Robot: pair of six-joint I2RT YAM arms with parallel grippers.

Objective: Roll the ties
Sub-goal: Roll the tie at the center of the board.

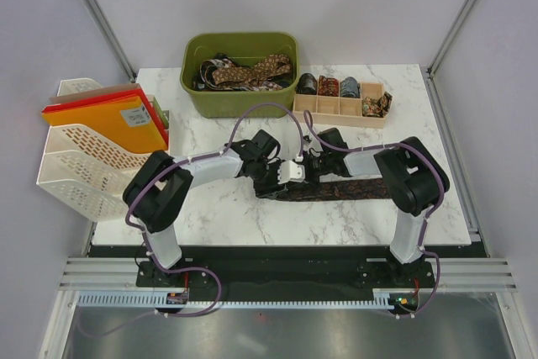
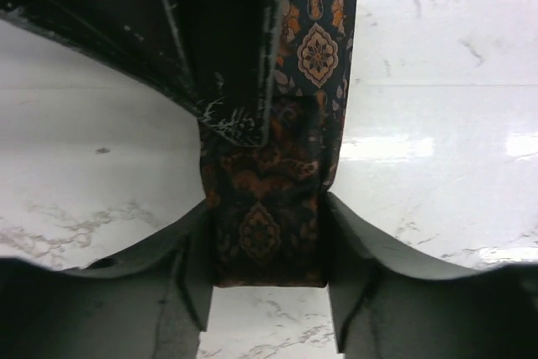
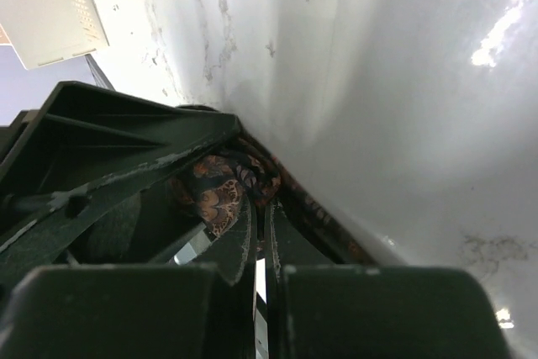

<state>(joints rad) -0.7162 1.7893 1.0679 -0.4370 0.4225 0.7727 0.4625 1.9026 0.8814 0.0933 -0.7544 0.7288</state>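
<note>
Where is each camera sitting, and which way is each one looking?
Top camera: fixed high behind the arms, looking down on the white marble table and the dark orange-patterned fabric tie; the left arm and right arm both show.
Left wrist camera: on the left wrist, looking down along its own grey fingers at the tie between them.
Right wrist camera: on the right wrist, looking slantwise over the table past its own dark fingers at curled patterned fabric.
Shared: top and left wrist both show the tie.

The marble table [image 1: 210,216] holds a green bin [image 1: 244,105] and a wooden tray [image 1: 336,117] at its far edge. A tie [image 1: 361,189] lies flat mid-table. A file rack [image 1: 80,166] sits at its left edge.
</note>
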